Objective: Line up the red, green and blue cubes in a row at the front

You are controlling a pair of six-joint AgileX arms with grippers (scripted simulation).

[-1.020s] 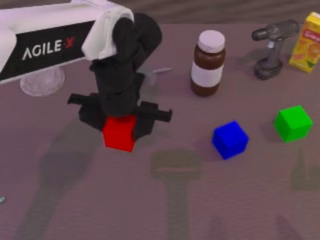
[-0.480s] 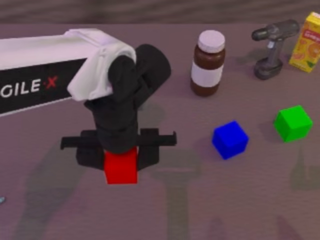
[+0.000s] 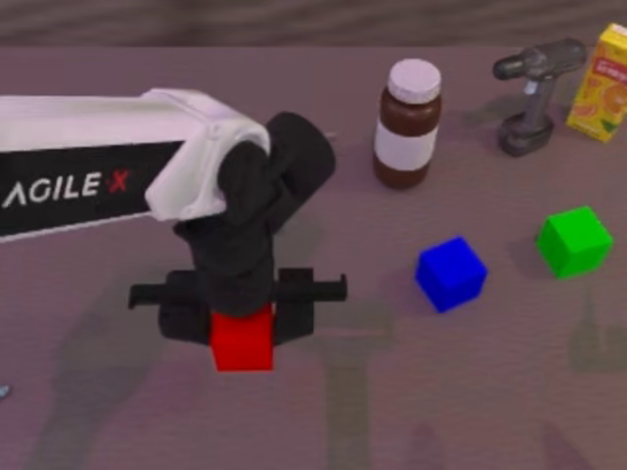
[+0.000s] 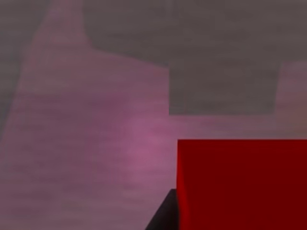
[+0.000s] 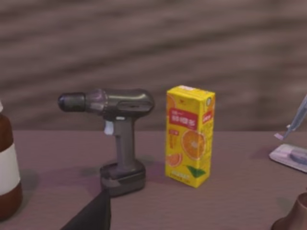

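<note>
The red cube [image 3: 243, 345] sits between the fingers of my left gripper [image 3: 244, 323], which is shut on it left of the table's middle, towards the front. It fills the left wrist view's corner as a red cube [image 4: 242, 184] beside one dark finger [image 4: 165, 218]. I cannot tell whether it touches the table. The blue cube [image 3: 451, 273] lies free right of centre. Farther right is the green cube [image 3: 574, 240]. My right arm is out of the top view, and its wrist view faces the back right of the table.
A brown jar [image 3: 409, 122] stands at the back centre. The grey drill [image 3: 529, 93] and the orange-yellow juice carton [image 3: 602, 83] stand at the back right; the right wrist view shows the drill [image 5: 117, 139] and carton [image 5: 188, 135] close up.
My left gripper has carried the red cube towards the front and slightly right. The blue and green cubes have not moved.
</note>
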